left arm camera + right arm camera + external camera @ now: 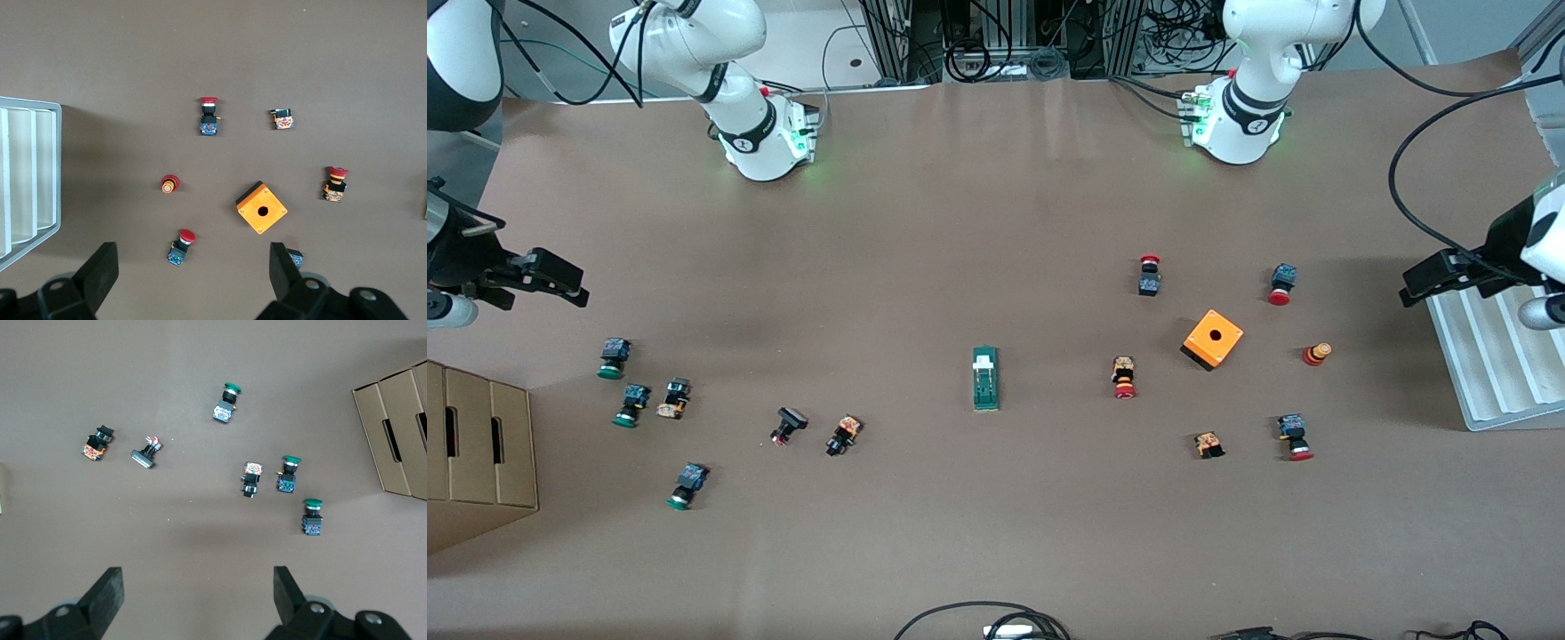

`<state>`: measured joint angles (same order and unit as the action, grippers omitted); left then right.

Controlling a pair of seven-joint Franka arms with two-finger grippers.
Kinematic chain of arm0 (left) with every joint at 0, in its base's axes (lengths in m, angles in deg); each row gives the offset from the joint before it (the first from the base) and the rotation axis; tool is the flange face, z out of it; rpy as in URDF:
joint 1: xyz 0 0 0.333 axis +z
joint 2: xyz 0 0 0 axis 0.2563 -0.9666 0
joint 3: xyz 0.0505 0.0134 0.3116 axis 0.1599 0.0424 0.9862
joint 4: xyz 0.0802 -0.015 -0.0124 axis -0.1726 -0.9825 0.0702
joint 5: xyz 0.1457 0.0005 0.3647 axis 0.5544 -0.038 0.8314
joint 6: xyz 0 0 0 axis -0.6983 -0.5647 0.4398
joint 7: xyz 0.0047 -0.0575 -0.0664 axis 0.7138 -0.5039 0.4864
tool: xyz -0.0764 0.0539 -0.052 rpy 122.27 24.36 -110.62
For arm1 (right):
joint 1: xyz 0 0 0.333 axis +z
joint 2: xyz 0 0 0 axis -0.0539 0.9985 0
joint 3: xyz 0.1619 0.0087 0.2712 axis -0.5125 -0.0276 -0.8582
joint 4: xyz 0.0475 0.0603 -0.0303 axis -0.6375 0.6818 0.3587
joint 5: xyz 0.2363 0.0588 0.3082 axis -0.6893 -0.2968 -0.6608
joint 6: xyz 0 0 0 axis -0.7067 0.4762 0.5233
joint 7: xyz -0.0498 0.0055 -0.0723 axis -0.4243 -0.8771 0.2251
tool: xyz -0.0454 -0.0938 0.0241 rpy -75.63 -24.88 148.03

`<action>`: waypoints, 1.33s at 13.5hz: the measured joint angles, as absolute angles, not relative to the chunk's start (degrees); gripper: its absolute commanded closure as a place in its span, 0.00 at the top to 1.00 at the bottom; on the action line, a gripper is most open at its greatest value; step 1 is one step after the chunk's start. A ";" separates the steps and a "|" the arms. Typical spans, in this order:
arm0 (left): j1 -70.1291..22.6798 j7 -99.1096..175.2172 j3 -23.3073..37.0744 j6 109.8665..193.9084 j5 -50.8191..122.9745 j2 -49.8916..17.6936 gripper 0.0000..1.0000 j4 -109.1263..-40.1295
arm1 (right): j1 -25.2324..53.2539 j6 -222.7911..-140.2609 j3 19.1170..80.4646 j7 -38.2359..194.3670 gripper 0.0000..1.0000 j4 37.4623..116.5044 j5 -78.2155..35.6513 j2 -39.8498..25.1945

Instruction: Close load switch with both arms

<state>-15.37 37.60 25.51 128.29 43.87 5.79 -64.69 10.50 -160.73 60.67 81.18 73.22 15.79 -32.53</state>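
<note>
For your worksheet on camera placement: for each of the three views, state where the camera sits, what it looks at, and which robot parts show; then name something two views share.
Front view: high across the table, facing both arm bases; load switch mid-table, both grippers at the table's ends.
Left wrist view: looks down past the open left gripper at red buttons and the orange box.
Right wrist view: looks down past the open right gripper at green buttons and a cardboard box.
Shared: front and left wrist views both show the orange box.

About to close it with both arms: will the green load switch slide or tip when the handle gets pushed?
The load switch lies flat, long and low, so tipping seems unlikely. Nothing braces it on the smooth table; probably it slides unless one gripper holds it.
</note>
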 measured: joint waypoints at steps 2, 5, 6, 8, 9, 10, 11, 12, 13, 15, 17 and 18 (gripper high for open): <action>-15.43 37.60 24.50 128.33 43.87 5.28 1.00 -64.69 | 10.52 -160.73 60.67 81.18 1.00 73.15 15.79 -32.53; -15.52 37.60 21.96 130.11 43.77 4.83 1.00 -64.69 | 10.84 -160.73 60.67 81.18 1.00 72.99 15.79 -32.53; -15.56 37.60 21.09 130.70 43.77 4.58 1.00 -64.68 | 10.93 -160.73 60.67 81.18 1.00 72.97 15.79 -32.53; -15.60 37.60 19.57 131.02 43.75 3.94 1.00 -64.68 | 10.94 -160.73 60.67 81.18 1.00 72.96 15.79 -32.53; -15.62 37.60 18.69 131.05 43.74 3.76 1.00 -64.68 | 10.95 -160.73 60.67 81.18 1.00 72.96 15.79 -32.53; -15.67 37.55 17.65 131.05 43.72 3.69 1.00 -64.68 | 10.95 -160.73 60.67 81.18 1.00 72.96 15.79 -32.53; -15.74 37.54 16.22 131.30 43.72 3.66 1.00 -64.68 | 10.95 -160.73 60.67 81.18 1.00 72.96 15.79 -32.53; -15.85 37.54 14.72 132.34 43.72 3.63 1.00 -64.70 | 10.95 -160.71 60.67 81.18 1.00 72.96 15.79 -32.52; -15.98 37.54 13.29 134.14 43.72 3.53 1.00 -64.72 | 10.95 -160.70 60.67 81.18 1.00 72.96 15.79 -32.53; -16.13 37.74 11.12 137.23 43.72 3.00 1.00 -64.74 | 10.95 -160.69 60.67 81.18 1.00 72.96 15.79 -32.52; -16.18 38.06 10.05 140.16 43.74 2.23 1.00 -64.75 | 10.95 -160.68 60.67 81.18 1.00 72.96 15.79 -32.52; -16.28 38.93 9.70 141.15 43.77 1.86 1.00 -64.75 | 10.95 -160.68 60.67 81.18 1.00 72.96 15.79 -32.52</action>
<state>-16.28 38.93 9.70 141.15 43.77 1.86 -64.75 10.95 -160.68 60.67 81.18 72.96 15.79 -32.52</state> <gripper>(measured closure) 0.000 0.000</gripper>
